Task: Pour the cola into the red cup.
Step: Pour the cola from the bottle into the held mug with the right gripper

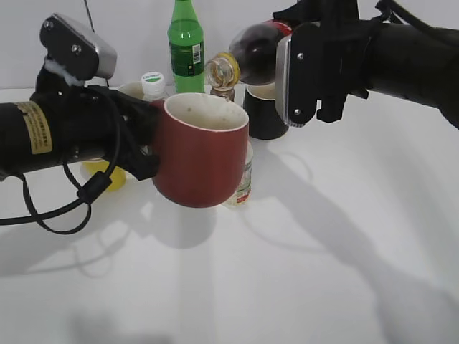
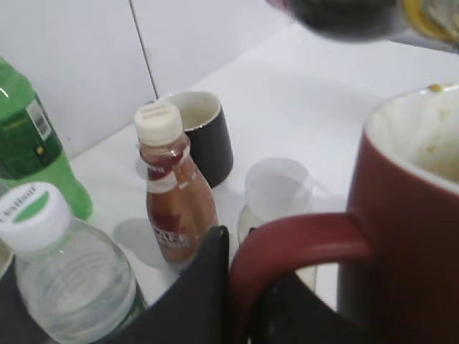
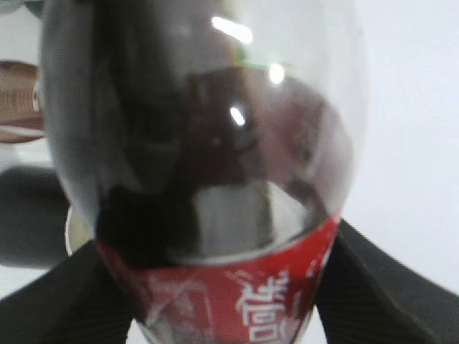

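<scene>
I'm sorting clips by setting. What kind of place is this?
Probably a lab test bench, not a kitchen: a bare white table against a plain white wall, assorted drinks such as a green bottle and black mug set out as props, and two robot arms holding a red cup and cola bottle.

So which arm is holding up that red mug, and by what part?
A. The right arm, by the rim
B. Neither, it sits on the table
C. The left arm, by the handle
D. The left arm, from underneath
C: the left pincer is clamped on the handle of the red cup, which hangs clear of the table, while the right pincer holds the tilted cola bottle.
</scene>
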